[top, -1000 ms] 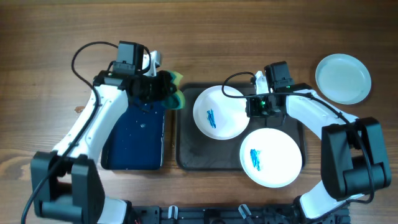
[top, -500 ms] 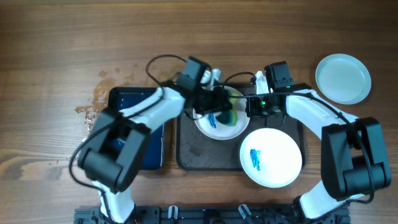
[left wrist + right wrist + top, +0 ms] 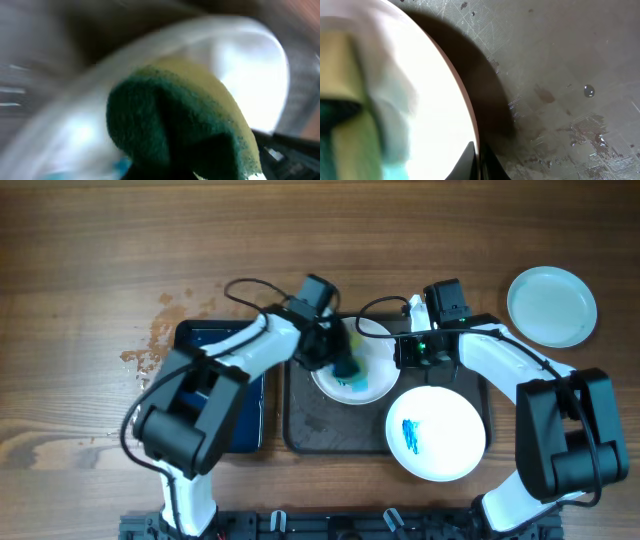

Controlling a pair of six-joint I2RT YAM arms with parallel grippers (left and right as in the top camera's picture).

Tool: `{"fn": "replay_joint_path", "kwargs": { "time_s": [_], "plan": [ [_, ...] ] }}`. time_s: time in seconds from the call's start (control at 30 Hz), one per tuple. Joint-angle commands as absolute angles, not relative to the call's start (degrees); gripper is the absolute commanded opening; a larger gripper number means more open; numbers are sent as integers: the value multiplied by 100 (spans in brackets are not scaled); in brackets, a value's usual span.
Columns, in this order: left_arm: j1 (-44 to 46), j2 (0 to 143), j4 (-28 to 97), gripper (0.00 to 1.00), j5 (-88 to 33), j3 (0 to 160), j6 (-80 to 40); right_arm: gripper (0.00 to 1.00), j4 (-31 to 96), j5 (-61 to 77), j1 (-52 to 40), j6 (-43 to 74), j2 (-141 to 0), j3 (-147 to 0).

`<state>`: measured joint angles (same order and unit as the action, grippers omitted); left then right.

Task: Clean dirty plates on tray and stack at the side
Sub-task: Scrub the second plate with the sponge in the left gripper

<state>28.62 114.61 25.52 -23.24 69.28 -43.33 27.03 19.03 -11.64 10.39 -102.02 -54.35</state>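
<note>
Three plates. The upper plate has a teal smudge and the lower plate a blue scribble; both sit on the one tray. The third plate is clean, on the table right of the tray, well apart. One green-yellow sponge is pressed on the upper plate, clamped tight in the left gripper. The left arm stretches across the one blue basin. The right gripper is pinched closed on the upper plate's right rim, elbow bent.
</note>
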Motion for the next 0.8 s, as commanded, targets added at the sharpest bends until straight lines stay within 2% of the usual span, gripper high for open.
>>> {"fn": "replay_joint_path", "kwargs": {
  "time_s": [0.0,0.13,0.3,0.43,0.57,0.77],
  "plan": [
    [2401,11703,3208,4,-475,6735,-3913,5,2766,1806,-1157,1116,-10274,-5367],
    [2298,11703,3415,4,-489,6735,-3454,5,2764,1785,-1157,1201,-10274,-5367],
    [2561,11703,3389,4,-1918,6735,-2893,5,2762,1785,-1157,1203,-10274,-5367],
    [3179,11703,3133,4,-3555,6737,-2521,5,2766,1782,-1157,1205,-10274,-5367],
    [3505,11703,2755,4,-4252,6737,-2528,5,2773,1785,-1157,1216,-10274,-5367],
    [3551,11703,2078,4,-4355,6737,-2849,5,2794,1785,-1157,1219,-10274,-5367]
  ]
}}
